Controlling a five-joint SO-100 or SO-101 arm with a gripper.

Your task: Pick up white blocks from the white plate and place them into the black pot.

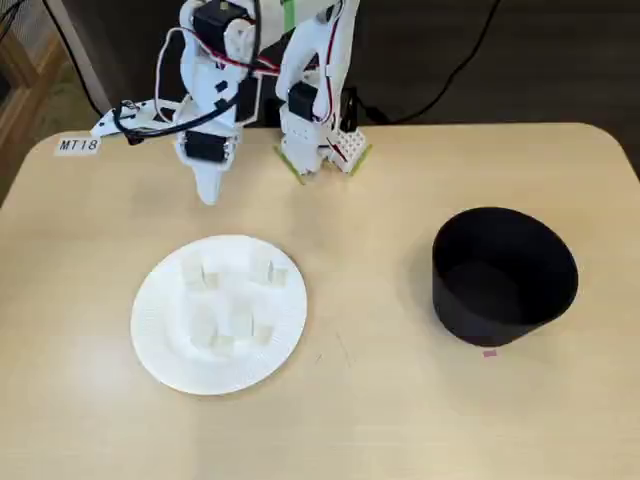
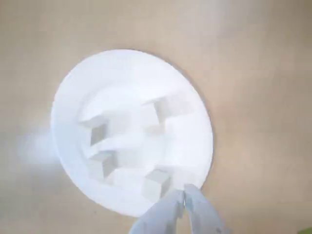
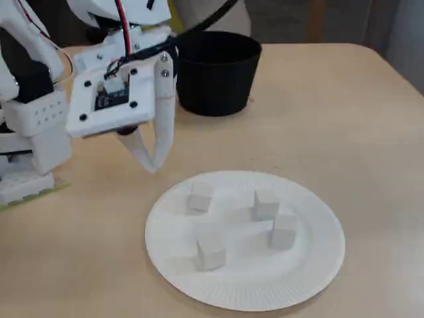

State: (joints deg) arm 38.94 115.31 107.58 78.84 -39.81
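White blocks: several small off-white cubes (image 3: 211, 255) lie loosely spread on the plate; four stand out in a fixed view, and a few more faint shapes show in the other (image 1: 240, 322). In the wrist view they are washed out by glare (image 2: 157, 185), so the exact count cannot be told.
White plate: a round paper plate with ribbed rim (image 1: 160, 365) flat on the table, toward the left in a fixed view; in the wrist view (image 2: 63, 102) it fills the middle.
Black pot: a matte black, straight-walled pot (image 1: 505, 300) standing upright, well apart from the plate, on the right in a fixed view; in the other fixed view (image 3: 218, 79) it stands behind the plate. Its inside is too dark to read.
Gripper: white, two-fingered (image 3: 154, 165), pointing down above the table just beside the plate's rim, touching no block. In the wrist view (image 2: 184, 197) the fingertips are pressed together with nothing between them, over the plate's edge.
Table: a light wooden top (image 1: 400, 420), with a small label reading MT18 (image 1: 78, 145) near its far left corner in a fixed view.
Arm base: white, at the table's far edge (image 1: 315, 140), red and black wires along it.
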